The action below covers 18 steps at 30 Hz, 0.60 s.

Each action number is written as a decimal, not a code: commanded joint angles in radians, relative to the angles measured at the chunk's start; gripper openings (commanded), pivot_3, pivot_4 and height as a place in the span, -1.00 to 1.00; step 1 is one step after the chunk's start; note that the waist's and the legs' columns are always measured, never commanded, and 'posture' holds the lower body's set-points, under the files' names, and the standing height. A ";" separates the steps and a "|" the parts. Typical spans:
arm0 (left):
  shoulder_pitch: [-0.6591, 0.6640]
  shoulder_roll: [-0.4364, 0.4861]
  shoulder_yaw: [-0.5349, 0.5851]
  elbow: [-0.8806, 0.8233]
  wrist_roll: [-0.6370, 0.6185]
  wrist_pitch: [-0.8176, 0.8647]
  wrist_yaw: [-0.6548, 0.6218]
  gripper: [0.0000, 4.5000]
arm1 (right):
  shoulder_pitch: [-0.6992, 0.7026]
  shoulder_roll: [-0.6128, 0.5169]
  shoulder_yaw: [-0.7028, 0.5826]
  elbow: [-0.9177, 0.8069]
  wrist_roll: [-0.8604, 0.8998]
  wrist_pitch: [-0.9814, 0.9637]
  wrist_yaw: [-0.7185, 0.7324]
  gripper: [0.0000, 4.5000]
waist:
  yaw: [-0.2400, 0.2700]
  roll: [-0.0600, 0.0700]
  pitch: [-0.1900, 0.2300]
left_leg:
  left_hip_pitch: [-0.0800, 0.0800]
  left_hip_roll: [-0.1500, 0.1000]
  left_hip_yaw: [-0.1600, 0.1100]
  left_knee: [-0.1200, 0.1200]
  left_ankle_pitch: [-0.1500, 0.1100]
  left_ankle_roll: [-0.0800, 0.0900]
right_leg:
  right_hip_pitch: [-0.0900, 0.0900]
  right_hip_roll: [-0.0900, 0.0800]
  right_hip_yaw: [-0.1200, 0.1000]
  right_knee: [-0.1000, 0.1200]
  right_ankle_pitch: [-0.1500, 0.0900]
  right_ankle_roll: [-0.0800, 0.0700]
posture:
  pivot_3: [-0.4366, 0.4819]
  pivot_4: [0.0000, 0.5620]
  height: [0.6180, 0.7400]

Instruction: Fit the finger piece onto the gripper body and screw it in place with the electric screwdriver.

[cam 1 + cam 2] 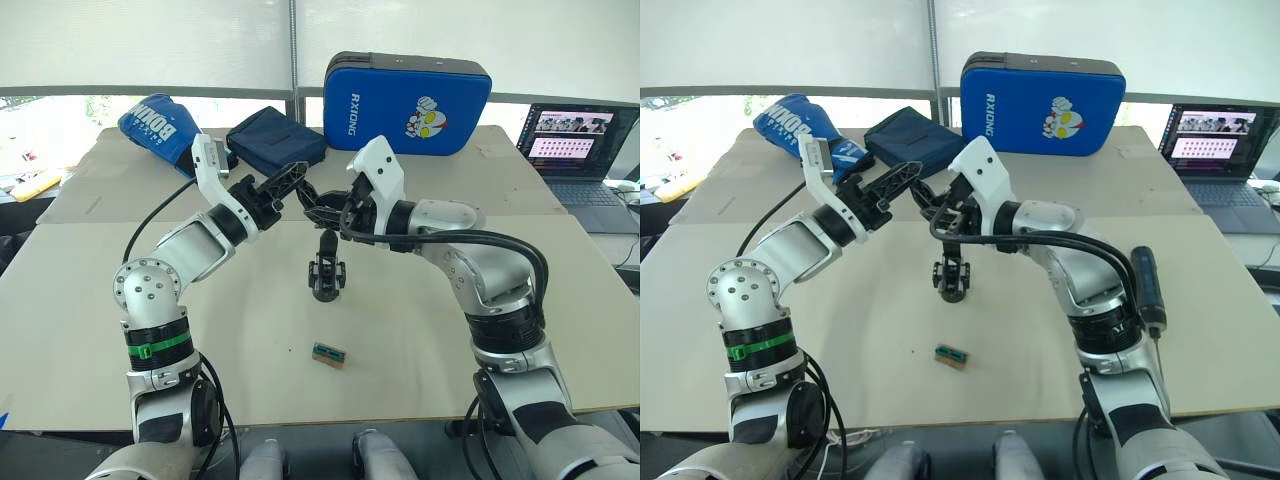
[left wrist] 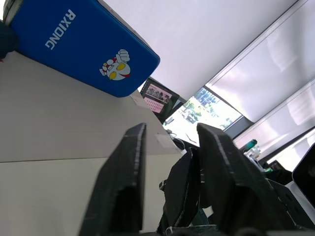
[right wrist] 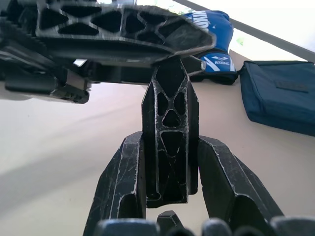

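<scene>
My right gripper (image 3: 170,143) is shut on the finger piece (image 3: 170,105), a black lattice wedge held in the air over the table's middle. The wedge's tip meets a finger of my left gripper (image 1: 296,186), which stands open from the left; its two fingers (image 2: 123,187) show a gap with the dark wedge between them. The gripper body (image 1: 326,272) stands upright on the table right below both grippers, touched by neither. The electric screwdriver (image 1: 1148,288) lies on the table at the right, beside my right forearm.
A small green-topped block (image 1: 329,354) lies near the front edge. At the back stand a blue case (image 1: 405,100), a navy pouch (image 1: 275,138) and a blue boxing glove (image 1: 155,125). An open laptop (image 1: 578,150) sits at the far right.
</scene>
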 commanded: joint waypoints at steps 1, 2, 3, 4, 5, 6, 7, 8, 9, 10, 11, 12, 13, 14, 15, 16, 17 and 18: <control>-0.018 0.017 0.008 0.007 -0.005 -0.021 0.012 -1.00 | -0.033 0.005 -0.037 -0.033 0.020 -0.006 -0.018 -0.50 | 0.000 0.000 0.000 | 0.000 0.000 0.000 0.000 0.000 0.000 | 0.000 0.000 0.000 0.000 0.000 0.000 | -0.05 -0.47 1.00; -0.019 0.018 0.008 0.012 -0.009 -0.022 0.015 -1.00 | -0.035 0.007 -0.038 -0.031 0.019 -0.008 -0.023 -0.50 | 0.000 0.000 0.000 | 0.000 0.000 0.000 0.000 0.000 0.000 | 0.000 0.000 0.000 0.000 0.000 0.000 | -0.05 -0.47 1.00; -0.020 0.019 0.007 0.013 -0.012 -0.023 0.016 -1.00 | -0.036 0.010 -0.039 -0.030 0.015 -0.012 -0.031 -0.50 | -0.001 0.000 0.000 | 0.000 0.000 0.000 0.000 0.000 0.000 | 0.000 0.000 0.000 0.000 0.000 0.000 | -0.05 -0.47 1.00; -0.021 0.019 0.006 0.013 -0.015 -0.023 0.017 -1.00 | -0.036 0.010 -0.038 -0.030 0.006 -0.021 -0.040 -0.50 | -0.001 0.000 0.000 | 0.000 0.000 0.000 0.000 0.000 0.000 | 0.000 0.000 0.000 0.000 0.000 0.000 | -0.05 -0.47 1.00; -0.022 0.020 0.005 0.013 -0.019 -0.022 0.017 -1.00 | -0.037 0.005 -0.030 -0.030 -0.014 -0.044 -0.050 -0.50 | -0.001 0.000 0.000 | 0.000 0.000 0.000 0.000 0.000 0.000 | 0.000 0.000 0.000 0.000 0.000 0.000 | -0.05 -0.47 1.00; -0.023 0.021 0.003 0.013 -0.022 -0.022 0.017 -1.00 | -0.037 0.002 -0.023 -0.030 -0.028 -0.061 -0.056 -0.50 | -0.001 0.000 0.000 | 0.000 0.000 0.000 0.000 0.000 0.000 | 0.000 0.000 0.000 0.000 0.000 0.000 | -0.05 -0.47 1.00; -0.025 0.024 0.001 0.015 -0.022 -0.022 0.013 -1.00 | -0.036 -0.002 -0.018 -0.031 -0.035 -0.075 -0.056 -0.50 | -0.001 0.000 0.000 | 0.000 0.000 0.000 0.000 0.000 0.000 | 0.000 0.000 0.000 0.000 0.000 0.000 | -0.05 -0.47 1.00; -0.028 0.028 -0.001 0.020 -0.022 -0.021 0.009 -1.00 | -0.035 -0.003 -0.016 -0.030 -0.036 -0.080 -0.055 -0.50 | -0.001 0.000 0.000 | 0.000 0.000 0.000 0.000 0.000 0.000 | 0.000 0.000 0.000 0.000 0.000 0.000 | -0.05 -0.47 1.00; -0.031 0.034 -0.004 0.024 -0.021 -0.019 0.001 -1.00 | -0.034 -0.004 -0.019 -0.032 -0.032 -0.079 -0.052 -0.50 | -0.001 0.000 0.000 | 0.000 0.000 0.000 0.000 0.000 0.000 | 0.000 0.000 0.000 0.000 0.000 0.000 | -0.05 -0.47 1.00; -0.038 0.050 -0.012 0.030 -0.012 -0.016 -0.021 -1.00 | -0.032 -0.011 -0.025 -0.043 -0.008 -0.063 -0.027 -0.28 | -0.001 0.000 0.000 | 0.000 0.000 0.000 0.000 0.000 0.000 | 0.000 0.000 0.000 0.000 0.000 0.000 | -0.05 -0.47 1.00; -0.043 0.064 -0.022 0.035 0.000 -0.016 -0.042 -1.00 | -0.031 -0.019 -0.031 -0.054 0.014 -0.049 -0.005 -0.05 | -0.001 0.000 0.000 | 0.000 0.000 0.000 0.000 0.000 0.000 | 0.000 0.000 0.000 0.000 0.000 0.000 | -0.05 -0.47 1.00; -0.052 0.080 -0.031 0.045 0.012 -0.018 -0.065 -1.00 | -0.034 -0.027 -0.041 -0.071 0.041 -0.033 0.018 0.10 | -0.001 0.000 0.000 | 0.000 0.000 0.000 0.000 0.000 0.000 | 0.000 0.000 0.000 0.000 0.000 0.000 | -0.05 -0.47 1.00; -0.063 0.097 -0.037 0.055 0.020 -0.020 -0.089 -1.00 | -0.040 -0.040 -0.049 -0.090 0.068 -0.014 0.038 0.25 | -0.002 0.000 0.000 | 0.000 0.000 0.001 0.000 0.000 0.000 | 0.000 0.000 0.000 0.000 0.000 0.000 | -0.05 -0.47 1.00; -0.077 0.116 -0.045 0.067 0.027 -0.020 -0.124 -1.00 | -0.048 -0.059 -0.057 -0.107 0.096 0.014 0.062 0.39 | -0.002 0.000 0.000 | 0.000 0.000 0.001 0.000 0.000 0.000 | 0.000 0.001 0.000 0.000 0.000 0.000 | -0.05 -0.47 1.00; -0.088 0.134 -0.051 0.077 0.032 -0.018 -0.157 -1.00 | -0.054 -0.079 -0.065 -0.119 0.121 0.036 0.082 0.56 | -0.002 0.000 0.000 | 0.000 0.000 0.001 0.000 0.000 0.000 | 0.000 0.001 0.000 0.000 0.000 0.000 | -0.05 -0.47 1.00; -0.104 0.171 -0.065 0.085 0.030 -0.003 -0.232 -1.00 | -0.067 -0.112 -0.094 -0.120 0.176 0.085 0.124 0.70 | -0.002 0.000 0.000 | 0.000 0.000 0.001 0.000 0.000 0.000 | 0.000 0.001 0.000 0.000 0.000 0.000 | -0.05 -0.47 1.00; -0.115 0.198 -0.075 0.092 0.030 0.007 -0.288 -1.00 | -0.076 -0.136 -0.115 -0.117 0.215 0.117 0.152 0.70 | -0.001 0.000 0.000 | 0.000 0.000 0.001 0.000 0.000 0.000 | 0.000 0.001 -0.001 0.000 0.000 0.000 | -0.05 -0.47 1.00; -0.124 0.224 -0.086 0.097 0.028 0.017 -0.342 -1.00 | -0.087 -0.160 -0.133 -0.106 0.254 0.149 0.181 0.70 | -0.001 0.000 0.000 | -0.001 0.000 0.001 0.000 0.000 0.000 | 0.000 0.001 -0.001 0.000 0.000 0.000 | -0.05 -0.47 1.00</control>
